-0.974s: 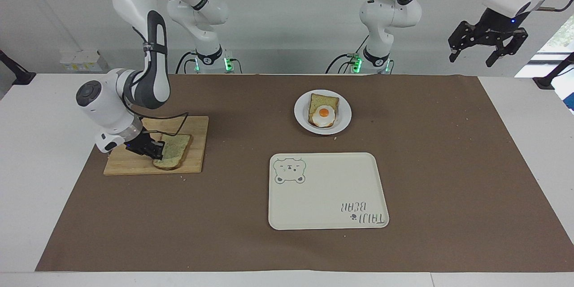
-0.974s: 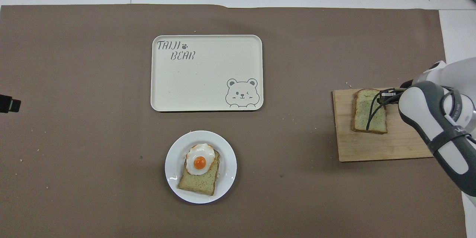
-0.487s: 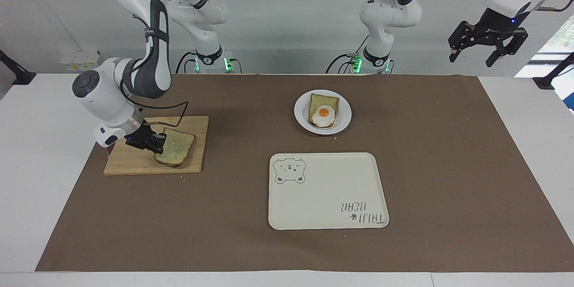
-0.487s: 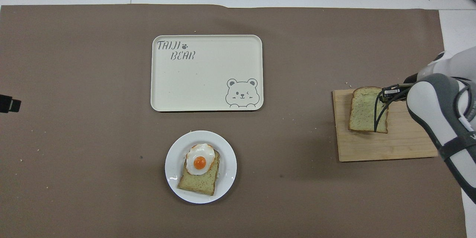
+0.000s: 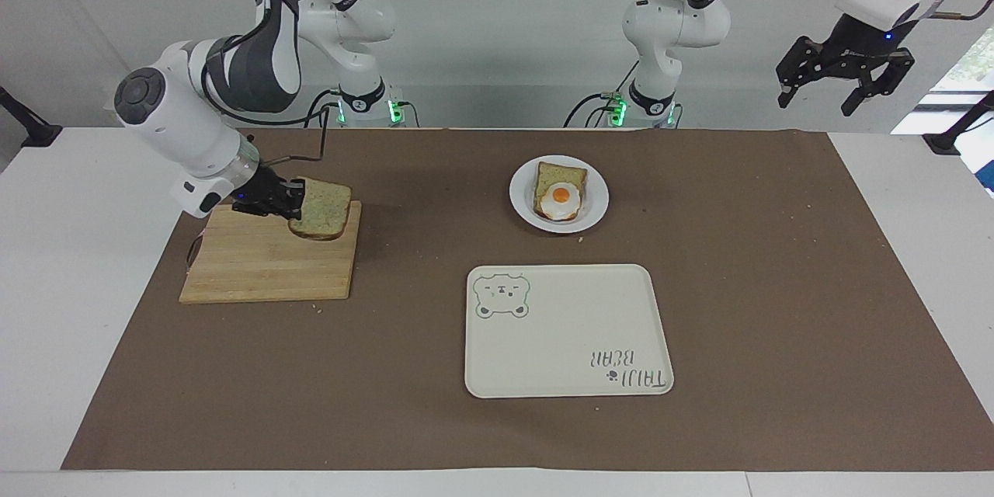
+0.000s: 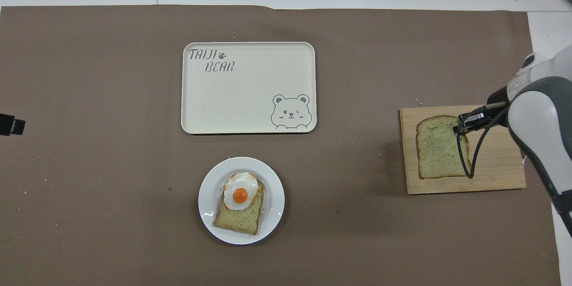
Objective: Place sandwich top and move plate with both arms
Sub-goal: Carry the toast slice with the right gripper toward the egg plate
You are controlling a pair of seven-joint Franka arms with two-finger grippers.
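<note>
My right gripper (image 5: 291, 199) is shut on one edge of the sandwich top (image 5: 322, 210), a plain toast slice. It holds the slice in the air over the wooden cutting board (image 5: 256, 272). In the overhead view the gripper (image 6: 462, 127) grips the slice (image 6: 440, 147) at its edge toward the right arm's end of the table. The white plate (image 5: 520, 206) sits near the middle of the table, close to the robots. It bears a bread slice with a fried egg (image 5: 559, 198). The plate (image 6: 208, 205) and egg bread (image 6: 240, 196) also show in the overhead view. My left gripper (image 5: 815, 101) waits open, raised high past the left arm's end of the table.
A cream tray with a bear drawing (image 5: 567, 342) lies farther from the robots than the plate; it also shows in the overhead view (image 6: 246, 94). The cutting board (image 6: 491, 178) lies at the right arm's end of the brown mat. Crumbs dot the mat.
My right gripper has lifted the sandwich top off the cutting board, raising it and carrying it toward the robots' edge of the board. The left arm has not moved.
</note>
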